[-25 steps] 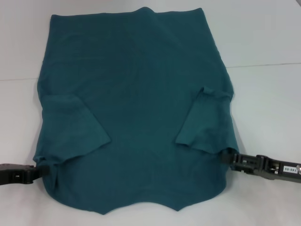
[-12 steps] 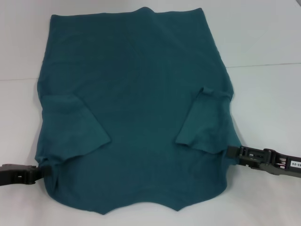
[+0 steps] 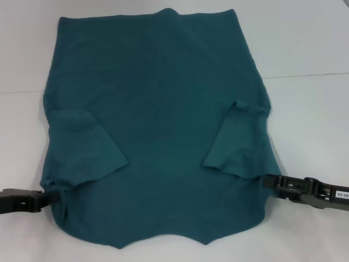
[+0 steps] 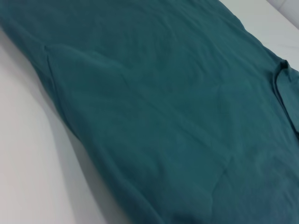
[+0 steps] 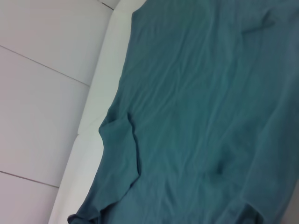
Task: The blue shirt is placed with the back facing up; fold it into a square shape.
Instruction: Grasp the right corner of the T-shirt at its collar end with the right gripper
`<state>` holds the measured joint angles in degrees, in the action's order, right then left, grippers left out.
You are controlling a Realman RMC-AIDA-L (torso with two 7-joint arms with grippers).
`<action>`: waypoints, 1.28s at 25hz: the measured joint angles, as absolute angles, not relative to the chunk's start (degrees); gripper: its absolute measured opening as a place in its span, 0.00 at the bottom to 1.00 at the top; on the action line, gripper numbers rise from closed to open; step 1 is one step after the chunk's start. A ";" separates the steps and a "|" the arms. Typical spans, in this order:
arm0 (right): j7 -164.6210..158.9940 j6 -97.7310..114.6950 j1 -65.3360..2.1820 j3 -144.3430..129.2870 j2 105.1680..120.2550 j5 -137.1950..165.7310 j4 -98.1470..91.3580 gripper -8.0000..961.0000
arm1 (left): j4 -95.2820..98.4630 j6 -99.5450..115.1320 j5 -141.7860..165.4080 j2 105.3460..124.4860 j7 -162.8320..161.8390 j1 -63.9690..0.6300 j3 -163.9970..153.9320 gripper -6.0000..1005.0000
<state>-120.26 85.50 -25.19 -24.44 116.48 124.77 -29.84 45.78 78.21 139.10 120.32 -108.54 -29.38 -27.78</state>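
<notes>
Head view: blue shirt (image 3: 158, 125) lies back-up on the worktop (image 3: 305, 43), sleeves folded in; left pincer (image 3: 48, 199) and right pincer (image 3: 268, 183) sit at its side edges, grip unclear. Next, a lengthwise fold.

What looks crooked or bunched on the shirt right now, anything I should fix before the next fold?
Nothing is damaged. The blue shirt lies flat with both sleeves folded inward, but unevenly: the left-side sleeve sits lower and wider than the right-side one. Fabric bunches slightly by the left gripper. The right gripper sits at the opposite edge.
</notes>
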 joint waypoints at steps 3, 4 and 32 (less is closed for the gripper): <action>-120.04 84.94 -25.68 -24.44 116.41 124.81 -29.15 0.90 | 45.79 78.21 139.08 120.32 -108.54 -29.38 -27.77 0.03; -119.91 84.75 -25.87 -24.44 116.41 124.81 -29.01 0.90 | 45.78 78.21 139.07 120.32 -108.54 -29.39 -27.77 0.03; -119.71 83.27 -26.78 -25.78 116.18 123.52 -26.51 0.90 | 45.79 78.13 139.04 120.23 -108.45 -29.74 -27.77 0.03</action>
<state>-119.71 83.27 -26.78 -25.78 116.18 123.52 -26.50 45.79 78.13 139.04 120.23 -108.45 -29.74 -27.77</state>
